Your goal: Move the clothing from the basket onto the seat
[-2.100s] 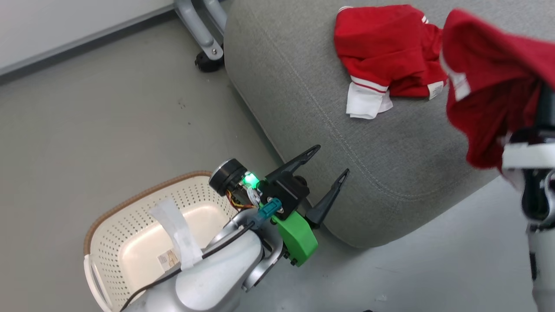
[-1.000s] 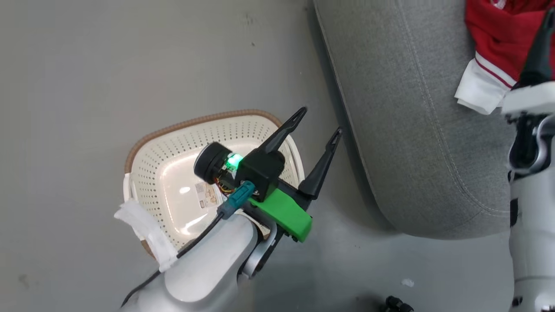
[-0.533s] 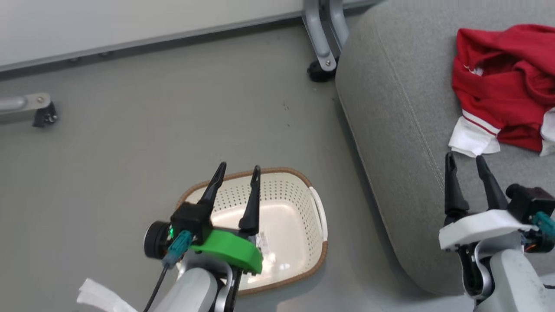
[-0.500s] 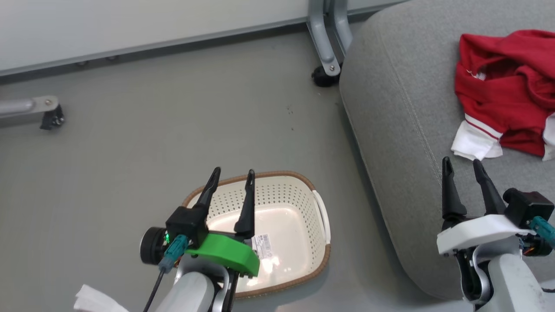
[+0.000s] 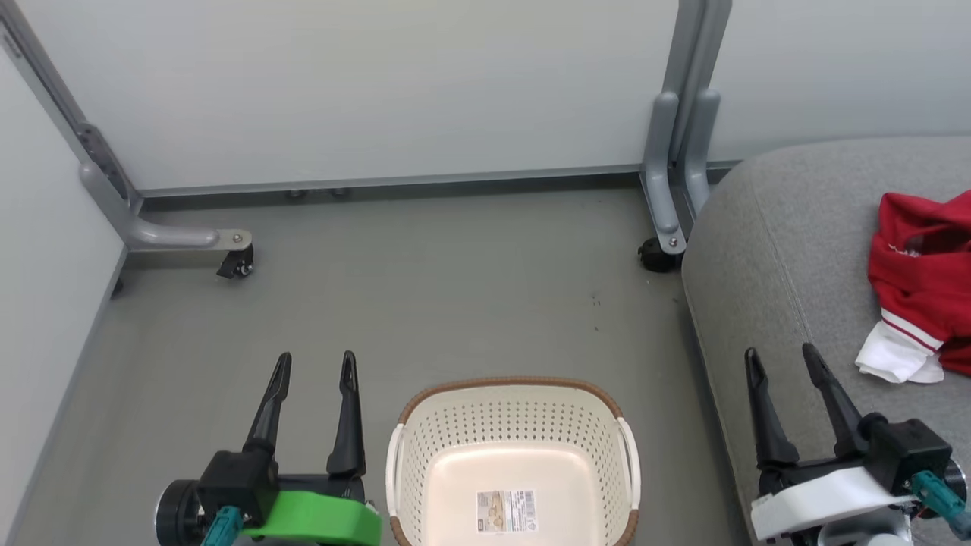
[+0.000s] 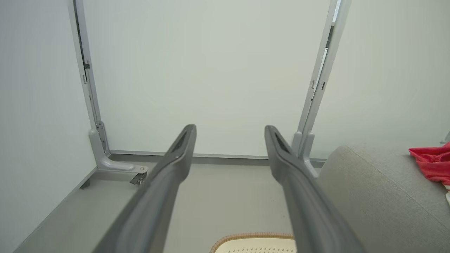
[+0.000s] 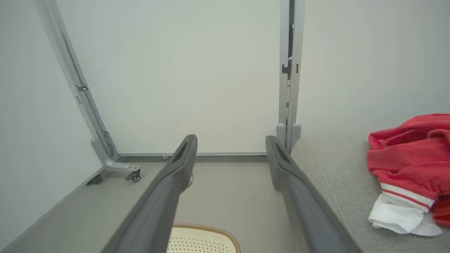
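The cream perforated basket [image 5: 516, 425] with a brown rim stands on the floor at the bottom centre; inside it lies a paper label. Red clothing [image 5: 922, 288] with a white cuff lies on the grey seat [image 5: 766, 250] at the right edge. My left gripper [image 5: 315, 366] is open over the floor left of the basket, nothing between its fingers. My right gripper [image 5: 781, 360] is open above the seat's front edge, left of the clothing. The left wrist view shows the basket rim [image 6: 253, 236], the seat [image 6: 379, 196] and the clothing [image 6: 434, 162]. The right wrist view shows the clothing [image 7: 411, 158] on the seat [image 7: 334, 182].
White partition panels stand behind, carried on grey metal posts. One foot with a caster [image 5: 231, 262] sits at the left, another caster [image 5: 656, 254] right beside the seat's corner. Grey floor [image 5: 425, 296] lies between the panels and the basket.
The head camera has tilted up, so the wall panels have come into view. Both arms have drawn back to the lower corners, and my left gripper is off the basket, to its left.
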Robot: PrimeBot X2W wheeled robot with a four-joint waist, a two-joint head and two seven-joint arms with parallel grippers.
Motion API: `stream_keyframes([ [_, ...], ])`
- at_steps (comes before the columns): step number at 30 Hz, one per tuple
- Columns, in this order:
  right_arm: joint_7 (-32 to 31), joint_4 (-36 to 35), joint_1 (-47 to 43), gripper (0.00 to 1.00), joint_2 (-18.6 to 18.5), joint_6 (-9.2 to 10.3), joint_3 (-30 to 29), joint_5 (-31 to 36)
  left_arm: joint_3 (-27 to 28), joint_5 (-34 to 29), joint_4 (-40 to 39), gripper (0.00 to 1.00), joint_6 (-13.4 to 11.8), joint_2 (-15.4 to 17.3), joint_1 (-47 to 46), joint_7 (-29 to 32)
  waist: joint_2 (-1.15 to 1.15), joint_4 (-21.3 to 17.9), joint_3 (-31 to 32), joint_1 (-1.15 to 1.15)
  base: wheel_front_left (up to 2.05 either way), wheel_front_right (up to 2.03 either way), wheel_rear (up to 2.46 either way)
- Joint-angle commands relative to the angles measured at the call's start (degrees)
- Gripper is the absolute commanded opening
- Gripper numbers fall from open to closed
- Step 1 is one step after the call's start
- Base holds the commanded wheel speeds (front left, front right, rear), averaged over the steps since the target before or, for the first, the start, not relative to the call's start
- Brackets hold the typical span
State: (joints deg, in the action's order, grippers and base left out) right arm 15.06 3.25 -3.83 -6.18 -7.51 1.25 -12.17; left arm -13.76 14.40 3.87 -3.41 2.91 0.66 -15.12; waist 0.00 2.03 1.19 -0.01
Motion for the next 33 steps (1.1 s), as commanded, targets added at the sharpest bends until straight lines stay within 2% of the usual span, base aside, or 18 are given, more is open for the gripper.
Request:
stream_keyframes([
  [1,0.2,-0.4,-1.5,1.00,0.0,0.04,0.3,0.8,0.6,-1.0,-0.7,1.00,0.6,0.1,1.9,0.0,0.00,2.3,3.4,0.01,0.00,0.00,0.00],
  [6,0.2,-0.8,-3.9,1.00,0.7,0.04,0.8,1.7,1.3,-4.6,-1.4,1.00,1.3,0.0,4.9,0.0,0.00,1.8,4.6,0.01,0.00,0.00,0.00],
  [15,0.2,0.1,-4.9,1.00,1.1,0.04,0.1,1.6,0.9,-6.2,-0.1,1.00,1.4,0.0,6.1,0.0,0.00,1.0,5.3,0.01,0.00,0.00,0.00],
  [21,0.2,0.0,-4.8,1.00,0.9,0.04,0.2,1.9,1.0,-5.4,1.1,1.00,1.0,0.0,6.1,0.0,0.00,0.8,5.0,0.01,0.00,0.00,0.00],
  [27,0.2,0.0,-5.0,1.00,1.0,0.04,0.2,1.9,1.4,-4.6,2.4,1.00,-0.5,0.0,5.8,0.0,0.00,0.6,4.8,0.01,0.00,0.00,0.00],
  [33,0.2,0.2,-5.0,1.00,1.4,0.04,-0.3,1.9,1.4,-3.9,3.4,1.00,0.3,0.0,5.2,0.0,0.00,0.7,4.6,0.01,0.00,0.00,0.00],
])
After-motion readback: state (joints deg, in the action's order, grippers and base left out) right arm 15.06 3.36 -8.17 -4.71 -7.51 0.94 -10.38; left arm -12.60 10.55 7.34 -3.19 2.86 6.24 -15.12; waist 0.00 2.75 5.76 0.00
